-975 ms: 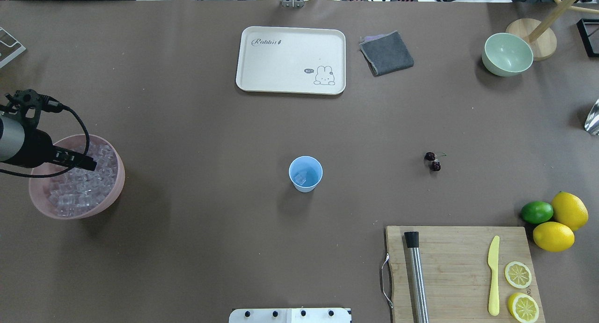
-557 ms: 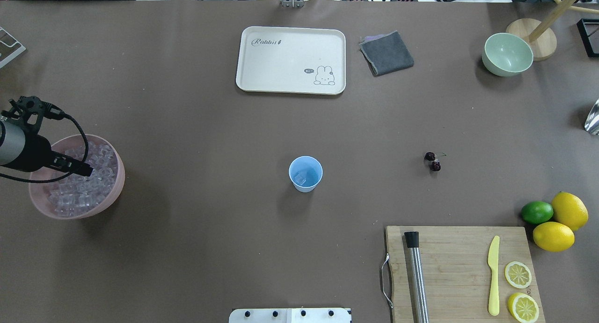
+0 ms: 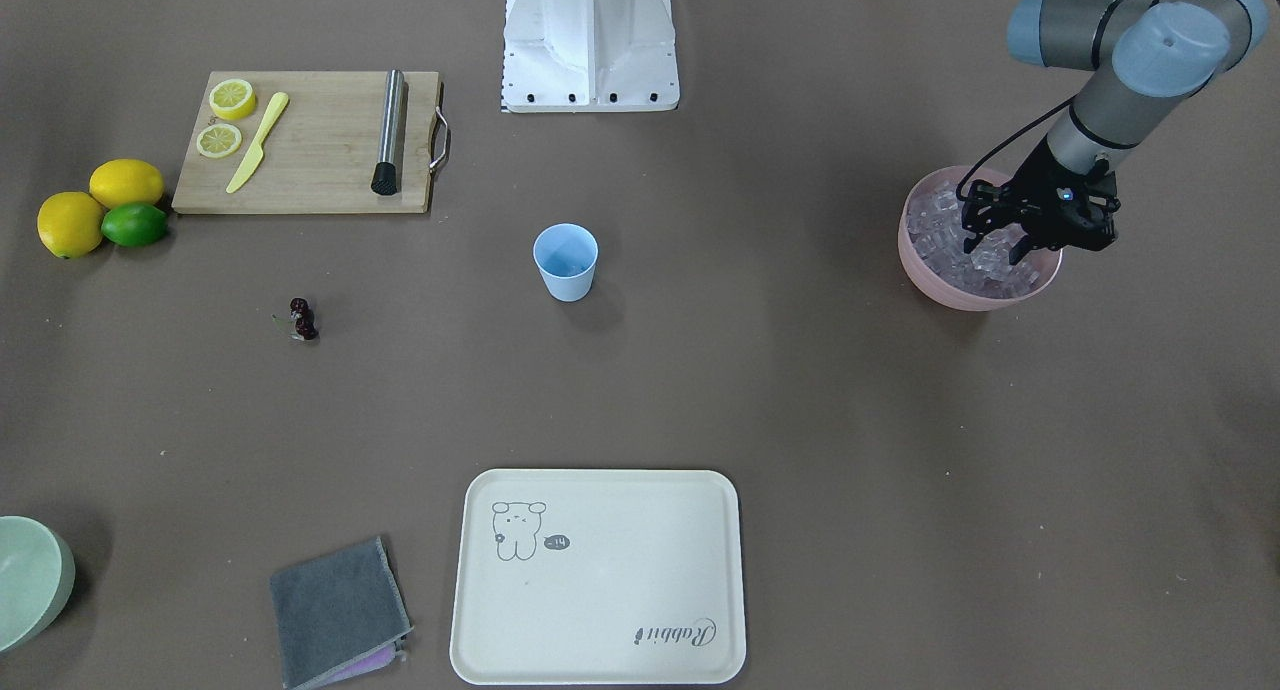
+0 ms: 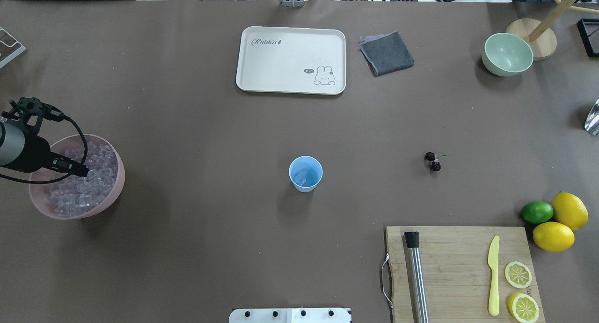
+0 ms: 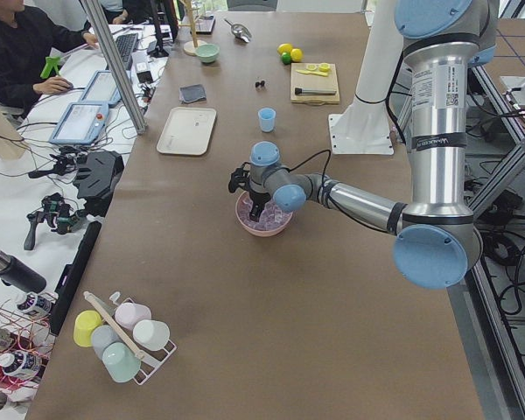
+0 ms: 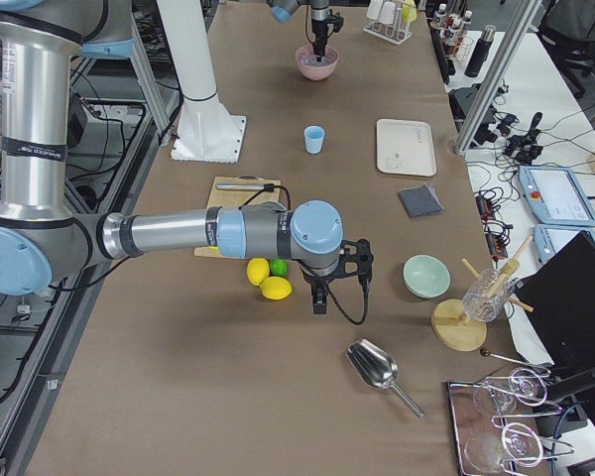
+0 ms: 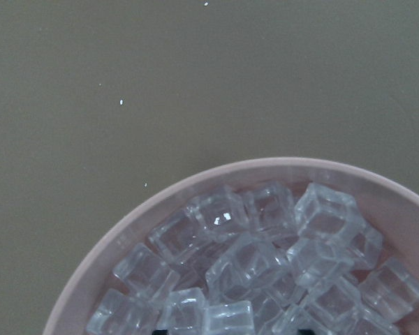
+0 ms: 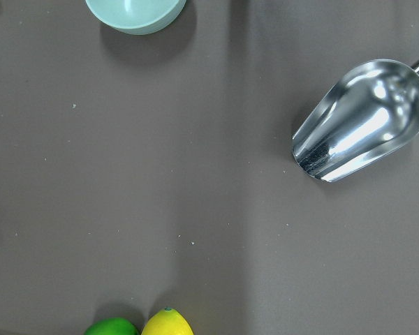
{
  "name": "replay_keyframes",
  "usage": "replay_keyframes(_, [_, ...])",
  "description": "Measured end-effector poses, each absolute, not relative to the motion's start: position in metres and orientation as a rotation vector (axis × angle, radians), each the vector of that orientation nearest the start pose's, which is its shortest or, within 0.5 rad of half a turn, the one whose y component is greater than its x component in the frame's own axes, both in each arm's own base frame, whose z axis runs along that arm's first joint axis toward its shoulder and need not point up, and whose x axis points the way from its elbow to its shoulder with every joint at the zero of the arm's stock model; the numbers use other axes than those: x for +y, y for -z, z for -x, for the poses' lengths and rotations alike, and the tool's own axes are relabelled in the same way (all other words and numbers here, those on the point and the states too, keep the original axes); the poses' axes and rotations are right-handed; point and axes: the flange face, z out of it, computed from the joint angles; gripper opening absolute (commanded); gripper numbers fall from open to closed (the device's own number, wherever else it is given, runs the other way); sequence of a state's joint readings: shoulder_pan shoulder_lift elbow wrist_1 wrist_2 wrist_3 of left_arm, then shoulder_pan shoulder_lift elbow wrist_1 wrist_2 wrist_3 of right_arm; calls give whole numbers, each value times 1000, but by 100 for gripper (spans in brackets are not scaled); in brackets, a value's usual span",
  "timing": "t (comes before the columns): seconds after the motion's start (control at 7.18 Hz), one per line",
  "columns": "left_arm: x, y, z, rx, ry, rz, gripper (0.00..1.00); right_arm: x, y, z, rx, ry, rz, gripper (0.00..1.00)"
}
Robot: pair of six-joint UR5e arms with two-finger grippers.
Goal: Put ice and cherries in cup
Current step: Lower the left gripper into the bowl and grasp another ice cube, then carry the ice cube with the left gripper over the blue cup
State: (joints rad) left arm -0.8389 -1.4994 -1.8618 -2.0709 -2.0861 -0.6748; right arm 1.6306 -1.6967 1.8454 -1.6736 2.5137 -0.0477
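The light blue cup (image 4: 305,173) stands upright mid-table with one ice cube (image 4: 301,177) inside it. More ice (image 4: 77,196) fills a pink bowl (image 4: 118,182) at the table's left end. My left gripper (image 3: 995,242) hangs over that bowl, open, its fingertips down among the cubes (image 7: 251,258). The dark cherries (image 4: 433,161) lie on the table right of the cup. My right gripper (image 6: 319,302) shows only in the exterior right view, near the lemons; it is open.
A cream tray (image 4: 291,60), a grey cloth (image 4: 386,53) and a pale green bowl (image 4: 507,54) sit at the far side. A cutting board (image 4: 458,267) with muddler, knife and lemon slices is near right, beside lemons (image 4: 553,236) and lime. A metal scoop (image 8: 363,118) lies at the right end.
My left gripper has barely moved over the pink bowl's ice. Cup and cherries have not moved.
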Motion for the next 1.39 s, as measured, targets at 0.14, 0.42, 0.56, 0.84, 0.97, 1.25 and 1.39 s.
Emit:
replay_keyframes(0.14, [-417, -500, -261, 832, -239, -219, 36, -433, -579, -79, -939, 11, -94, 100])
replay_keyframes(0.42, [-418, -500, -262, 832, -240, -219, 27, -433, -579, -79, -940, 12, -96, 100])
replay_keyframes(0.56, [-418, -500, -262, 831, -240, -218, 12, -432, -578, -79, -940, 12, -97, 100])
replay_keyframes(0.84, [-420, -495, -260, 839, -238, -226, 0, -432, -576, -79, -940, 14, -100, 100])
replay_keyframes(0.97, [-419, -485, -254, 853, -237, -239, 0, -432, -576, -79, -939, 14, -100, 100])
replay_keyframes(1.25, [-421, -462, -227, 895, -213, -265, 0, -431, -578, -79, -939, 11, -95, 100])
replay_keyframes(1.39, [-423, -451, -211, 913, -194, -288, 0, -431, -579, -79, -940, 10, -93, 100])
